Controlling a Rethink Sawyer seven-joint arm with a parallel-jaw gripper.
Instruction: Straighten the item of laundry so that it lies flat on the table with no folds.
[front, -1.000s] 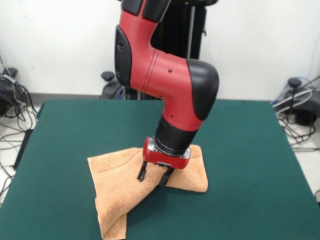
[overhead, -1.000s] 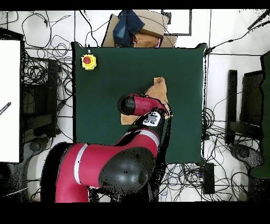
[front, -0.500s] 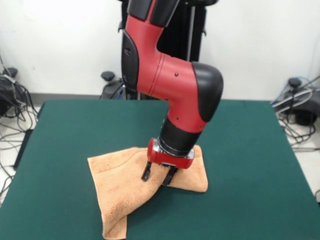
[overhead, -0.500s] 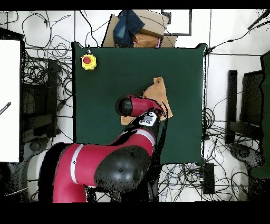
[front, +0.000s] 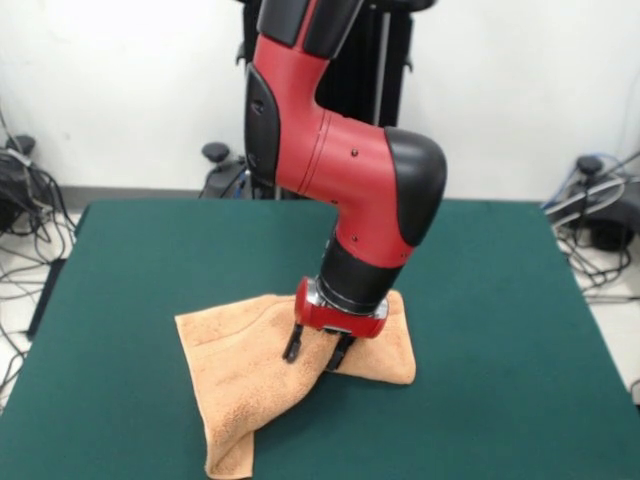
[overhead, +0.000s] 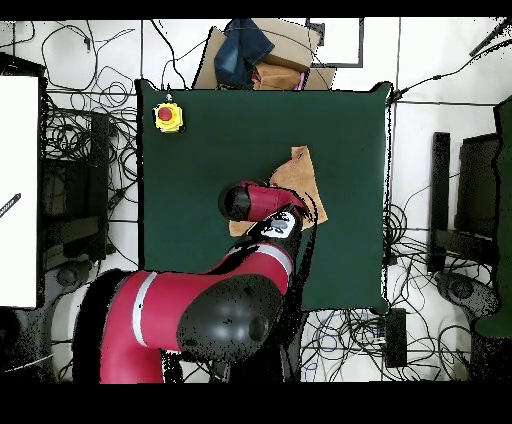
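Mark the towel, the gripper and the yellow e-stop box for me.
towel (front: 235, 365): front view, on the bare cloth left of the gripper.
gripper (front: 316, 354): front view, midway between its two open fingertips.
yellow box (overhead: 168, 117): overhead view, on its red button.

Arm shell (front: 320, 150): glossy red, rounded segments, small dark screws dotted along it.
Elbow cap (front: 415, 185): smooth black dome.
Wrist (front: 355, 275): black cylinder, ended by a red collar with a silver ring.
Hand (front: 318, 355): two short black fingers, parted.
Wrist plate (overhead: 281, 225): white with dark markings.
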